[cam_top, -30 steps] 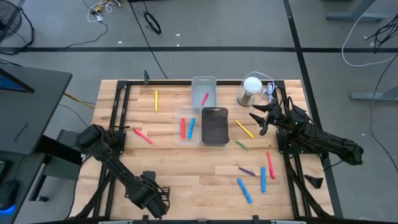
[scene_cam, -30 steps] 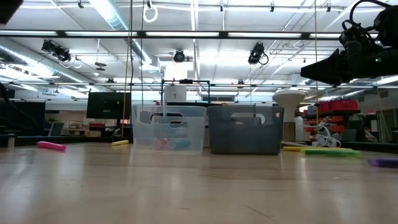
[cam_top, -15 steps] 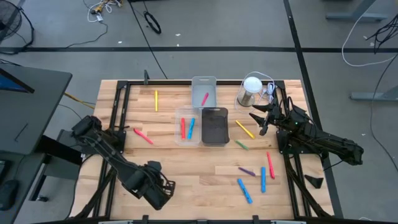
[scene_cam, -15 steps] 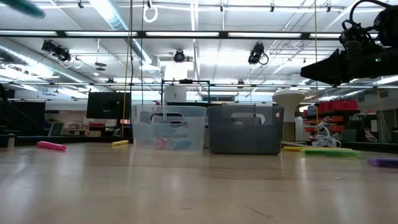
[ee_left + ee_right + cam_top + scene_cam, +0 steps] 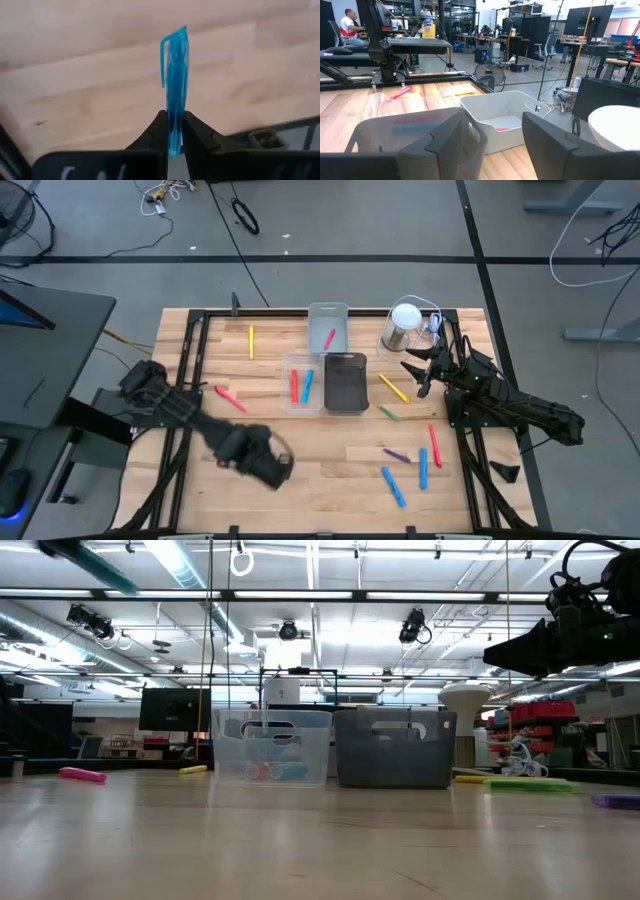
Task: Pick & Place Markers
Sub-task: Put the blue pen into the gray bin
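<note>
the left gripper [image 5: 174, 131] is pinched narrow on a translucent blue marker [image 5: 176, 75], which stands straight out from between the two dark fingers [image 5: 159, 131], its long axis in line with them; the capped end with its clip points away from the wrist, over bare wood, and the other end is buried between the pads. in the high view that gripper [image 5: 275, 470] hangs over the near-left part of the table [image 5: 320, 480], in front of the bins; it has swung up and toward the middle since the earlier frames, when it sat close to the near edge, and in the low view a blurred dark shape now crosses the top left corner where before there was only a trace. the right gripper [image 5: 415, 372] is spread wide and holds nothing, hovering at the far right beside a white-topped lamp [image 5: 400, 330], unchanged from a second ago. a red and a blue marker lie side by side in the clear bin [image 5: 287, 385], both with long axes running near to far; a pink marker [image 5: 329, 338] lies tilted in the white bin [image 5: 327, 310] behind it; what the dark bin [image 5: 345, 385] holds cannot be told. loose on the wood: a yellow marker [image 5: 251, 341] far left, a red marker [image 5: 230, 398] left of the clear bin, a yellow one [image 5: 394, 388] and a green one [image 5: 388, 413] right of the dark bin, and a purple marker [image 5: 396, 453], a red one [image 5: 435, 446] and two blue ones [image 5: 393, 486] near right.
</note>
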